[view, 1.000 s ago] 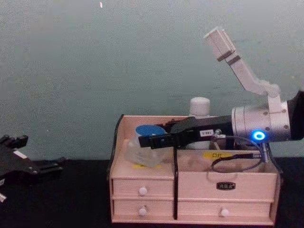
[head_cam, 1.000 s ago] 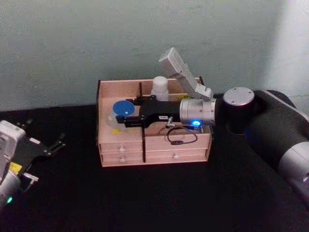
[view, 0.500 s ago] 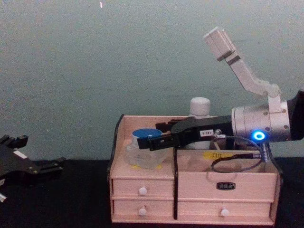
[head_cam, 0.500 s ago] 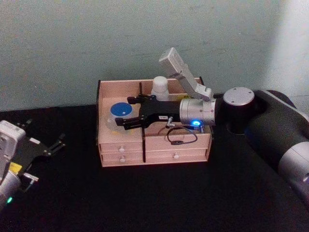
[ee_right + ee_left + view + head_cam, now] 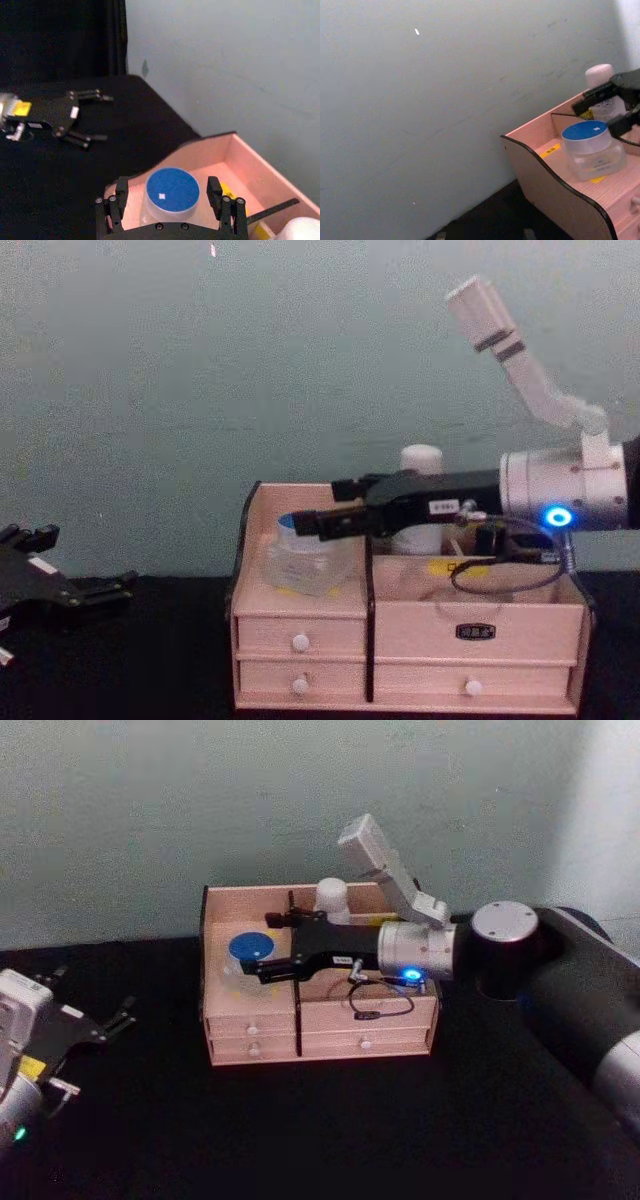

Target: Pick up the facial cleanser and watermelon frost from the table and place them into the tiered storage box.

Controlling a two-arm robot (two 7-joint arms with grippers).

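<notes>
A clear jar with a blue lid (image 5: 250,948) (image 5: 300,562) stands in the left front compartment of the tiered storage box (image 5: 360,1025) (image 5: 420,625). A white bottle with a white cap (image 5: 332,898) (image 5: 421,462) stands in a rear compartment. I cannot tell which one is the facial cleanser and which the watermelon frost. My right gripper (image 5: 263,947) (image 5: 168,183) (image 5: 318,507) hovers open at lid height, one finger on each side of the jar (image 5: 172,192), touching nothing. My left gripper (image 5: 88,996) (image 5: 107,118) is held open above the table at the far left.
The box sits on a black tabletop (image 5: 330,1130) against a pale green wall (image 5: 150,810). It has small white-knobbed drawers (image 5: 300,642) along the front. A black cable loop (image 5: 378,1005) hangs from my right wrist over the right front compartment.
My right gripper held the blue-lidded jar tilted over the left compartment, then opened. The jar now stands in the compartment, and the gripper has moved slightly up.
</notes>
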